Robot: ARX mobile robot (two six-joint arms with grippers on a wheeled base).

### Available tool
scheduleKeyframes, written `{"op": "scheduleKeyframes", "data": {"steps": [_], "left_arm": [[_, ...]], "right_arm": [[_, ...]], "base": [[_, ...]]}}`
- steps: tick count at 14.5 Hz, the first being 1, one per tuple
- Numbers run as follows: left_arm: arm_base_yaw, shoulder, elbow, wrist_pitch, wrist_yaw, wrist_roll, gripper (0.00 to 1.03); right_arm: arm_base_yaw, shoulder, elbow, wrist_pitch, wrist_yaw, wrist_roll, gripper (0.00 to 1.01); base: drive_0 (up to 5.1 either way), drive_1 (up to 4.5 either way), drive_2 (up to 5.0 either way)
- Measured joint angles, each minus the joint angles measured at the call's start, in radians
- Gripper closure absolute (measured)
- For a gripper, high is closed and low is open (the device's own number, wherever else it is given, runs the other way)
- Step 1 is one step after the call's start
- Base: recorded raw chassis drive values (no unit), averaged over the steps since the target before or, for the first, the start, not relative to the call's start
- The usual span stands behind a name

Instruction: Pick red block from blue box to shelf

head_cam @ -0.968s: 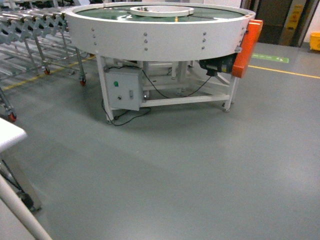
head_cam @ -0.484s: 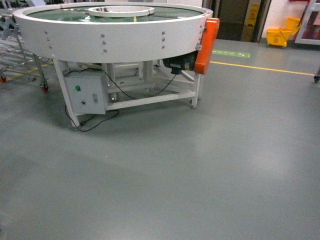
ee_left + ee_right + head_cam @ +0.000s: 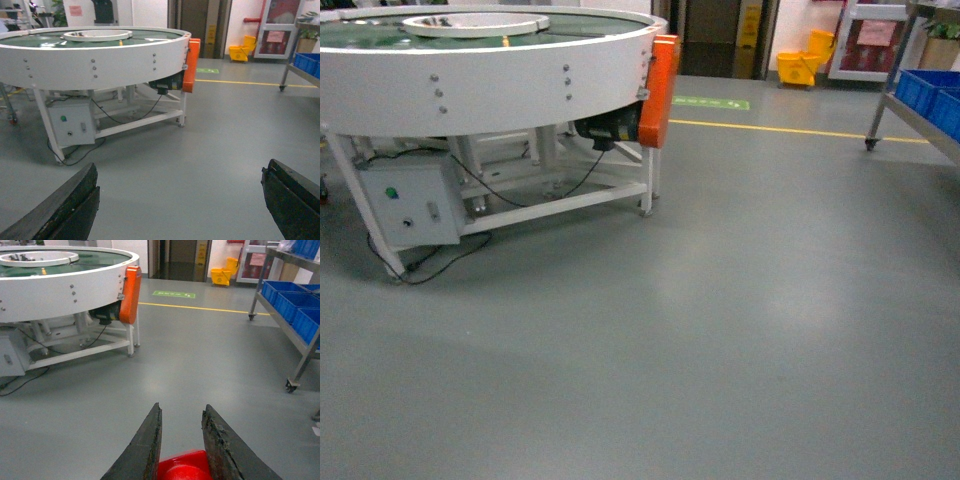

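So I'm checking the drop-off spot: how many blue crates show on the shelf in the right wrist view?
5 on the shelf: far crate, middle crate, nearest crate, cut off by the edge, another behind them, and one on the upper tier. More may be hidden.

Floor (image 3: 720, 330): grey, smooth, with a yellow line (image 3: 790, 129) across the far side and a green marking (image 3: 710, 102) beyond it.
Round table (image 3: 490, 70): white, on a white frame standing on the floor; a black cable (image 3: 440, 262) trails beneath it.
Mop bucket (image 3: 804, 60): yellow, on the floor by the far wall.
Shelf (image 3: 287, 327): on castors at the right, carrying dark blue crates (image 3: 295, 302) on its tiers.
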Motion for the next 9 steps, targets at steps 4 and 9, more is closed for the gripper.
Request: {"op": "scheduleKeyframes", "data": {"steps": [4,9], "left_arm": [[0.000,0.000,0.000,-0.002,0.000,0.000,0.05],[0.000,0.000,0.000,-0.005,0.000,0.000,0.05]], "right_arm": [[0.000,0.000,0.000,0.002,0.000,0.000,0.81],[0.000,0.000,0.000,0.002,0.000,0.000,0.81]], "base": [[-1.5,2.74,-5.8],[-1.7,2.54,-6.0]]}}
